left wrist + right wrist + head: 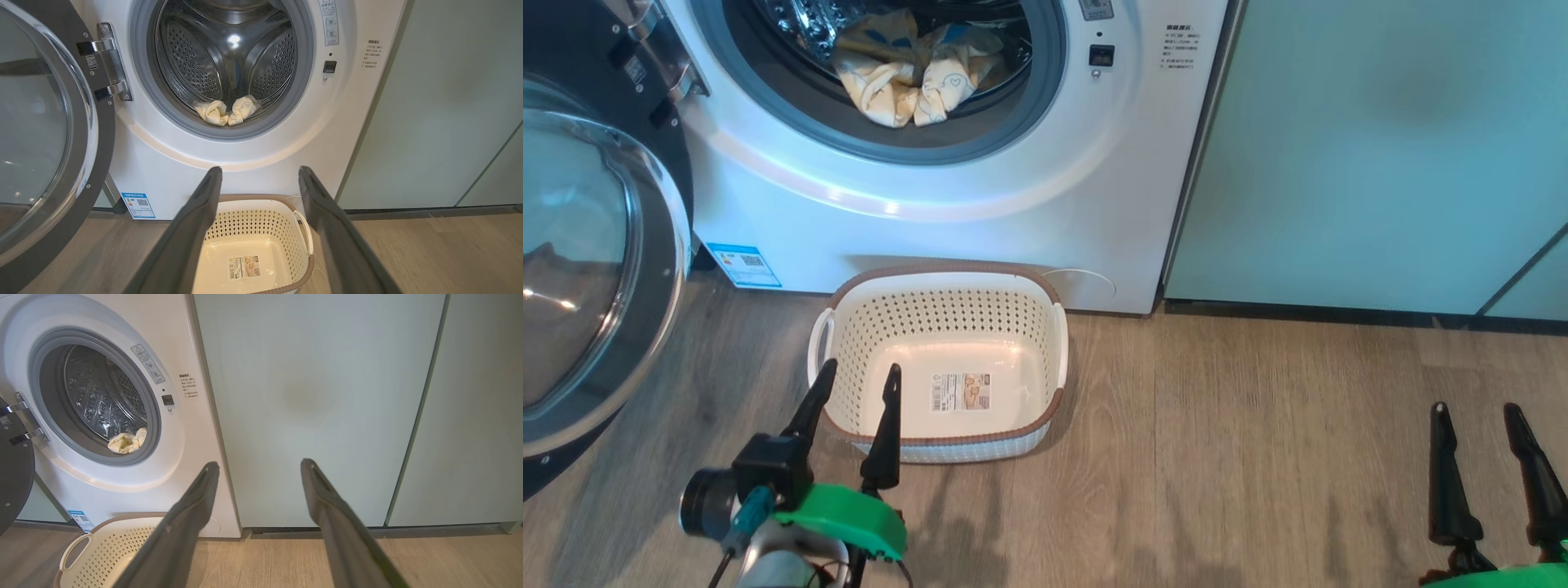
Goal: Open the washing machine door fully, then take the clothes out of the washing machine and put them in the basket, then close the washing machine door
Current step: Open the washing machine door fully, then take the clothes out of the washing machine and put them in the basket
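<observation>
From the head view you get both grippers. The left gripper (862, 367) hangs over the near left corner of the basket (915, 327), fingers spread apart with nothing between them. The right gripper (1475, 408) is well off to the right above the wood floor (1258, 457), its fingers also apart and bare.

That view also shows the clothes (915, 77) best. They are a cream bundle with blue patches, heaped at the front lip of the washing machine (980, 220) against its grey rubber ring.

The left wrist view looks deeper, into the perforated steel drum (233, 49) behind the clothes. It also shows the metal hinge (110, 61) that carries the washing machine door (588, 261). The door is swung out to the left, its glass bowl facing you.

The right wrist view gives you two pale green cabinet panels (310, 396) to the right of the machine, with a dark seam between them.

The basket sits on the floor just in front of the machine, below the opening. Nothing lies in it but the label sticker (960, 392) on its bottom. Its far rim hides part of the round flap (1086, 282). A blue label (743, 265) sits low on the machine's left. The open door crowds the left side of the approach, and the basket lies between your left gripper and the machine.
</observation>
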Robot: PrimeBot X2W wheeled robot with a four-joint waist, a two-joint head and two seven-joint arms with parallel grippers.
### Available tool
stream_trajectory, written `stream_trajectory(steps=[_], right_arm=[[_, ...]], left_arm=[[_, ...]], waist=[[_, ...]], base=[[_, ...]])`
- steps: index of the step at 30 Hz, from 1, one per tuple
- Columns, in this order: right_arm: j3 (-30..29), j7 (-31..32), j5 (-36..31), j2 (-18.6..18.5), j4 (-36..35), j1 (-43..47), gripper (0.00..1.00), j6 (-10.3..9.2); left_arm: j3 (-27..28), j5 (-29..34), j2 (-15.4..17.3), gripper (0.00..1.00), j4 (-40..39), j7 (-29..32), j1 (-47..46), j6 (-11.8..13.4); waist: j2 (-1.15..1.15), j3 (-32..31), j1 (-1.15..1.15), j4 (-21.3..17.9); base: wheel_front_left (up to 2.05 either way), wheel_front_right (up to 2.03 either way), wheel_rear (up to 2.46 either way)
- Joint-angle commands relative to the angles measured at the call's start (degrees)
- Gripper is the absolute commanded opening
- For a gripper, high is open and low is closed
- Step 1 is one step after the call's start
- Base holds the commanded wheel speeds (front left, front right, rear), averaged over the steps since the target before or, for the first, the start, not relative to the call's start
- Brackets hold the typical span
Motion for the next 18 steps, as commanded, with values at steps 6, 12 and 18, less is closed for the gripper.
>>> stream_trajectory(steps=[6, 12, 18], right_arm=[[0.83, -0.32, 0.44, -0.85, -1.77, -1.31, 1.00, -0.16], [0.84, -0.32, 0.64, -0.85, -1.72, -1.40, 1.00, -0.16], [0.84, -0.32, 0.76, -0.85, -1.74, -1.41, 1.00, -0.16]], left_arm=[[1.82, 0.41, 0.78, 1.00, -1.58, -0.29, -1.96, 0.04], [1.74, 0.62, 0.78, 1.00, -2.06, -0.29, -2.15, 0.09], [1.62, 1.21, 0.77, 1.00, -2.10, -0.29, -2.17, 0.61]], waist=[[0.00, 0.47, 0.00, -0.10], [0.00, 0.66, 0.00, -0.22], [0.00, 0.63, 0.00, -0.37]], base=[[0.00, 0.00, 0.00], [0.08, -0.08, 0.00], [0.77, -0.77, 0.00]])
